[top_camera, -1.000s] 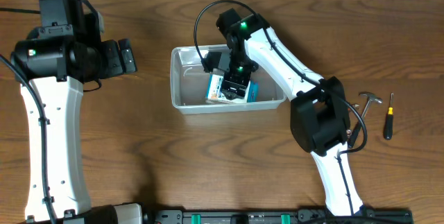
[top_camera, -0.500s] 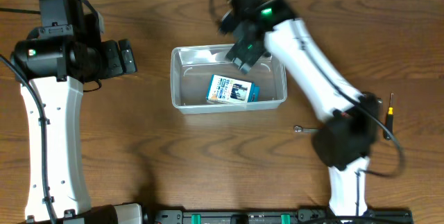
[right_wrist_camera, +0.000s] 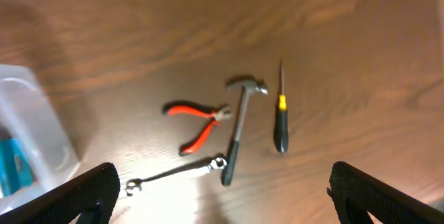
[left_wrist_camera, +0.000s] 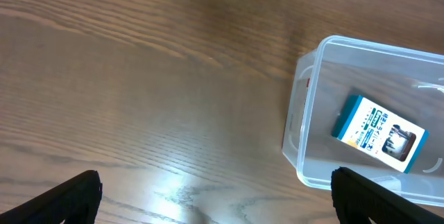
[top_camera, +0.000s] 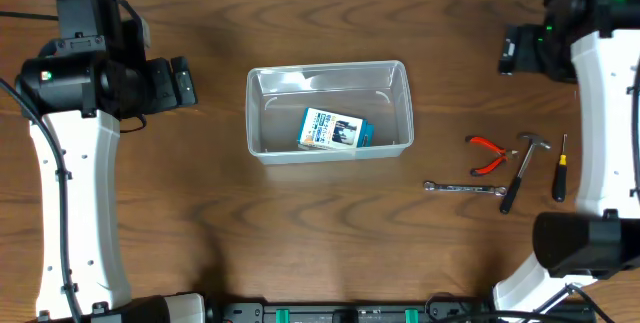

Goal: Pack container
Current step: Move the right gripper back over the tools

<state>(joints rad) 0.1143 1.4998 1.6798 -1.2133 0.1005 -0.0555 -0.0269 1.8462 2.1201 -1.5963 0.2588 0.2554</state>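
Note:
The clear plastic container (top_camera: 330, 150) stands at the table's middle and holds a blue and white box (top_camera: 334, 130). It also shows in the left wrist view (left_wrist_camera: 305, 113), with the box (left_wrist_camera: 380, 133) inside. To its right lie red pliers (top_camera: 486, 155), a hammer (top_camera: 522, 168), a wrench (top_camera: 463, 189) and a screwdriver (top_camera: 561, 168). My right gripper (top_camera: 512, 51) is open and empty, high at the far right, above the tools (right_wrist_camera: 222, 203). My left gripper (top_camera: 182, 81) is open and empty, left of the container (left_wrist_camera: 215, 200).
The right wrist view shows the pliers (right_wrist_camera: 198, 122), hammer (right_wrist_camera: 239, 123), wrench (right_wrist_camera: 177, 174) and screwdriver (right_wrist_camera: 279, 116) on bare wood, with the container's corner (right_wrist_camera: 28, 123) at the left edge.
My right gripper has let go of the blue and white box inside the container, risen out, and swung far right to above the hand tools. The left arm has not moved.

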